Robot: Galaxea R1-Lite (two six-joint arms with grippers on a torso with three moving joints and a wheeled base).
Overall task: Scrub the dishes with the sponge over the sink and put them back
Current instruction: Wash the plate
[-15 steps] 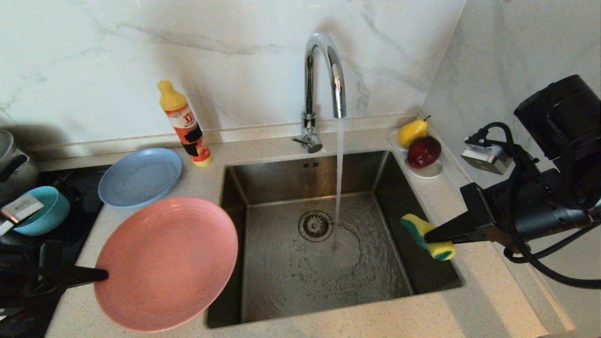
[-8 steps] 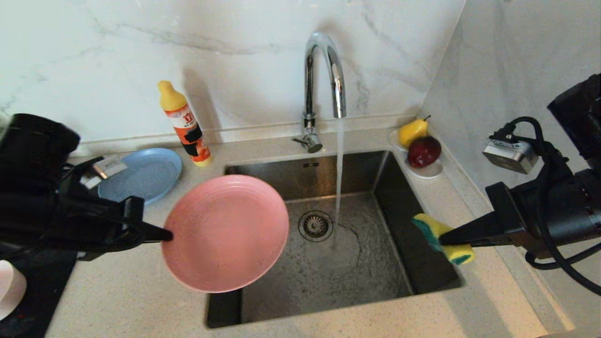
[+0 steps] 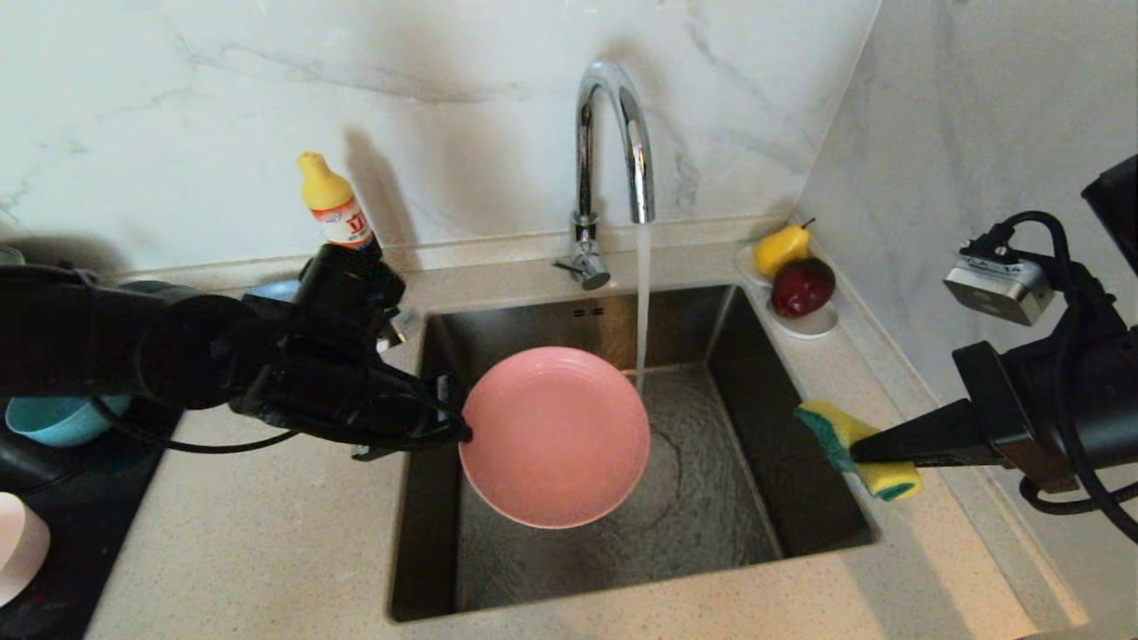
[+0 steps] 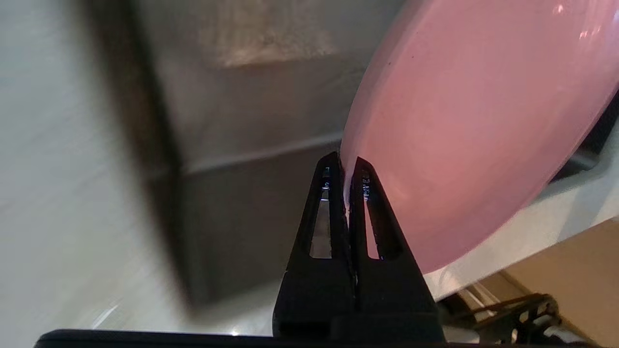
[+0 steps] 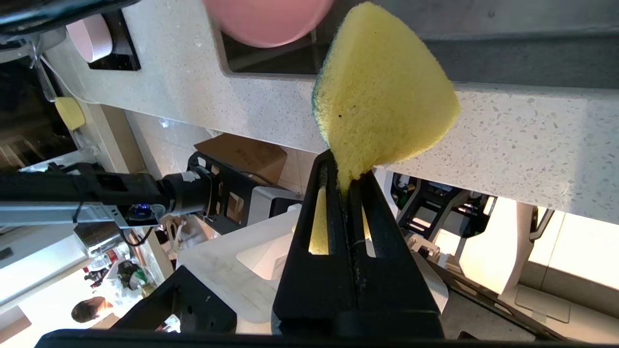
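My left gripper (image 3: pixel 462 434) is shut on the rim of the large pink plate (image 3: pixel 556 436), holding it over the steel sink (image 3: pixel 800 507) just left of the running water. Seen from the left wrist, that gripper (image 4: pixel 344 162) pinches the plate (image 4: pixel 474 125) at its edge. My right gripper (image 3: pixel 858 455) is shut on the yellow sponge (image 3: pixel 858 449) with the green face, above the sink's right rim. In the right wrist view the sponge (image 5: pixel 382 92) bulges out past the gripper (image 5: pixel 346 181). A teal bowl (image 3: pixel 53 420) and a pale pink bowl (image 3: pixel 18 542) sit at the far left. The blue plate is almost hidden behind my left arm.
The chrome faucet (image 3: pixel 613 142) runs a stream of water (image 3: pixel 642 302) into the basin. An orange detergent bottle (image 3: pixel 333 204) stands behind my left arm. A small white dish with a pear (image 3: pixel 782 249) and a red fruit (image 3: pixel 803 286) sits in the back right corner.
My left arm has swung the pink plate from over the counter rightward to above the sink. My right gripper has drifted slightly right with the sponge.
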